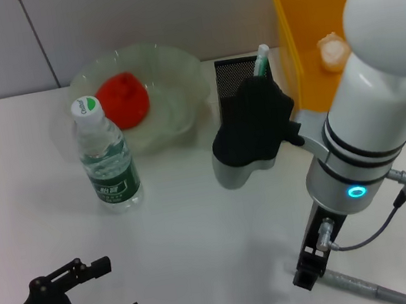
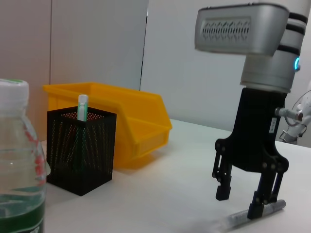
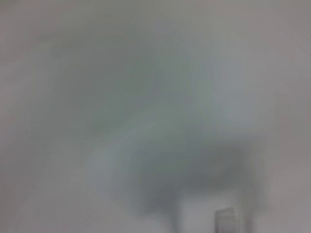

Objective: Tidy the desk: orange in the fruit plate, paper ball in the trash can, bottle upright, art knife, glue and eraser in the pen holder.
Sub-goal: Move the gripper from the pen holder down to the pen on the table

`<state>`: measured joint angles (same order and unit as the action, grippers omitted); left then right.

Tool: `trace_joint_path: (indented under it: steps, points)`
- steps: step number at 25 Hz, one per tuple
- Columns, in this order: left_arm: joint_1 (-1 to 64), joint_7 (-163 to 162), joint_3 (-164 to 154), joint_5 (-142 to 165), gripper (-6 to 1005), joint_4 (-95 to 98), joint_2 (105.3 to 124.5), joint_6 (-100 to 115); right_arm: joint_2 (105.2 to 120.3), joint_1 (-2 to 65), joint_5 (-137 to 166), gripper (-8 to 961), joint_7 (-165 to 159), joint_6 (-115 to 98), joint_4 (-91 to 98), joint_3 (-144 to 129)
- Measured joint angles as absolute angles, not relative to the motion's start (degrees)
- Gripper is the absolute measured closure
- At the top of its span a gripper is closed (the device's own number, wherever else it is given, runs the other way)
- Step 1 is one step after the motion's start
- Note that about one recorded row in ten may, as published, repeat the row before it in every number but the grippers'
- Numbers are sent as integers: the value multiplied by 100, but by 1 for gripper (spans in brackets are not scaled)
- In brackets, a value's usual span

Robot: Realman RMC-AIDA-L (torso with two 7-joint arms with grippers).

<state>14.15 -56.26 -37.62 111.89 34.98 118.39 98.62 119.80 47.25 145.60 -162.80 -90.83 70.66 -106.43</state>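
My right gripper [image 1: 307,269] points straight down, open, just over the grey art knife [image 1: 364,288] on the table at the front right. In the left wrist view its fingers [image 2: 256,209] stand apart over the knife [image 2: 252,217]. The orange [image 1: 124,99] lies in the green fruit plate [image 1: 181,66]. The bottle [image 1: 105,156] stands upright, also seen in the left wrist view [image 2: 17,165]. The paper ball [image 1: 333,51] lies in the yellow trash can [image 1: 300,34]. A white-green glue stick [image 1: 261,59] stands in the black pen holder [image 1: 231,77]. The eraser is out of view. My left gripper [image 1: 111,292] is open and empty at the front left.
My right arm's white forearm [image 1: 377,76] hangs over the right side of the table and covers part of the trash can. The pen holder [image 2: 81,150] and trash can [image 2: 141,126] stand side by side at the back. The right wrist view shows only a blur.
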Motion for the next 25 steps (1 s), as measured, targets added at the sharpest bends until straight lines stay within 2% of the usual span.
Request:
trace_joint_path:
  steps: [14, 20, 25]
  points:
    - [1434, -5607, -3762, 11189, 200, 3498, 11848, 9833, 11979, 4811, 14554, 442, -16399, -8834, 6621, -10784]
    - [1434, -5597, -3762, 11189, 200, 3498, 11848, 9826, 11979, 4826, 14546, 605, -16402, -8761, 6514, -10784]
    - [1433, -5593, -3762, 11188, 200, 3498, 11847, 9826, 11985, 4830, 14526, 598, -16426, -8721, 6429, -10841]
